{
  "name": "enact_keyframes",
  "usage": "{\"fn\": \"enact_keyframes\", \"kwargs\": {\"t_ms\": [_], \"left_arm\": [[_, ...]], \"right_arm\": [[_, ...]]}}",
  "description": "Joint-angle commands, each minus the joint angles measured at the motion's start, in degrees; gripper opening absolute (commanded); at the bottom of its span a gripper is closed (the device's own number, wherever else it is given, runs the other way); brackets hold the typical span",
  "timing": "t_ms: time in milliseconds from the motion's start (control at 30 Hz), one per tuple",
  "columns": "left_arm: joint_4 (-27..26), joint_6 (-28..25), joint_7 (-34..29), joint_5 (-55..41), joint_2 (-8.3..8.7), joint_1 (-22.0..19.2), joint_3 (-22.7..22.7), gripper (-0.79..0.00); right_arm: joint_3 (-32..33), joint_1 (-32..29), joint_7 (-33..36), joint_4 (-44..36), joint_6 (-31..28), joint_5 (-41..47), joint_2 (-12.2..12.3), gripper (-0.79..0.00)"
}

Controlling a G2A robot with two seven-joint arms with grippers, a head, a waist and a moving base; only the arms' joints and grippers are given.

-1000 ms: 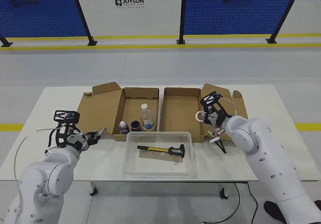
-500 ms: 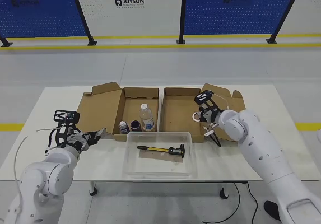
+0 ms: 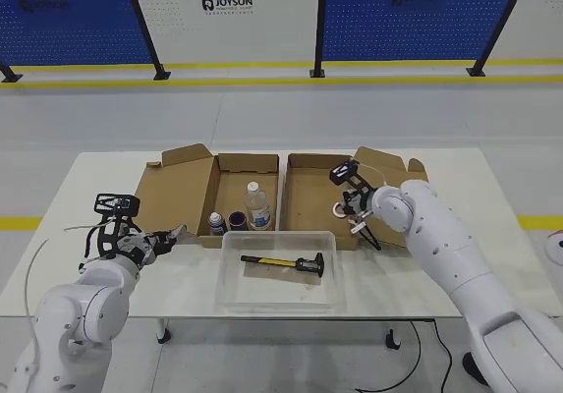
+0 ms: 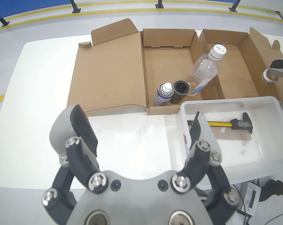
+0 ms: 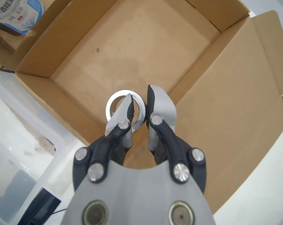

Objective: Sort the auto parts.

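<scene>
though thin, shiny silver ring (image 5: 119,94)

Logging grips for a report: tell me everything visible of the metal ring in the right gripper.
The metal ring is a plain silver band, smooth, with a round open centre. The right gripper is shut on it, one finger through the hole and the other outside the rim. It hangs in the air above the open cardboard box, touching nothing but the fingers.

The left arm (image 3: 94,295) is bent close in, the left claw (image 4: 135,113) with jaws spread wide. The right arm (image 3: 438,246) is stretched forward, the right claw (image 5: 140,94) pinched on a metal ring (image 5: 109,107), one finger through its hole.
</scene>
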Motion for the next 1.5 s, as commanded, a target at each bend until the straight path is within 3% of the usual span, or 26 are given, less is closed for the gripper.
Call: {"fn": "enact_keyframes", "kwargs": {"t_ms": [0, 100, 433, 667, 833, 900, 933, 1200, 1467], "left_arm": [[0.0, 0.0, 0.0, 0.0, 0.00, 0.0, 0.0, 0.000], [0.0, 0.0, 0.0, 0.0, 0.00, 0.0, 0.0, 0.000], [0.0, 0.0, 0.0, 0.0, 0.00, 0.0, 0.0, 0.000], [0.0, 0.0, 0.0, 0.0, 0.00, 0.0, 0.0, 0.000], [0.0, 0.0, 0.0, 0.0, 0.00, 0.0, 0.0, 0.000], [0.0, 0.0, 0.0, 0.0, 0.00, 0.0, 0.0, 0.000], [0.0, 0.0, 0.0, 0.0, 0.00, 0.0, 0.0, 0.000], [0.0, 0.0, 0.0, 0.0, 0.00, 0.0, 0.0, 0.000], [0.0, 0.0, 0.0, 0.0, 0.00, 0.0, 0.0, 0.000]], "right_arm": [[-0.5, 0.6, -0.3, 1.4, -0.3, 0.0, -0.5, -0.677], [-1.0, 1.2, -0.5, 3.2, -1.1, 0.2, -1.0, -0.594], [-1.4, 2.5, -0.8, 5.8, -2.2, 0.0, -2.1, -0.511], [-0.8, 3.0, 2.0, -1.0, -3.1, -3.3, -1.4, -0.419], [1.4, 0.7, 8.1, -12.8, -3.9, -5.0, 0.3, -0.231], [2.4, -0.8, 11.6, -18.2, -4.2, -5.6, 1.0, -0.046], [2.9, -1.7, 13.3, -20.9, -4.6, -5.5, 1.4, 0.000], [5.3, -8.1, 23.4, -37.8, -7.2, -2.4, 3.2, 0.000], [5.2, -11.1, 27.3, -42.5, -12.0, 8.2, 3.6, 0.000]]}}
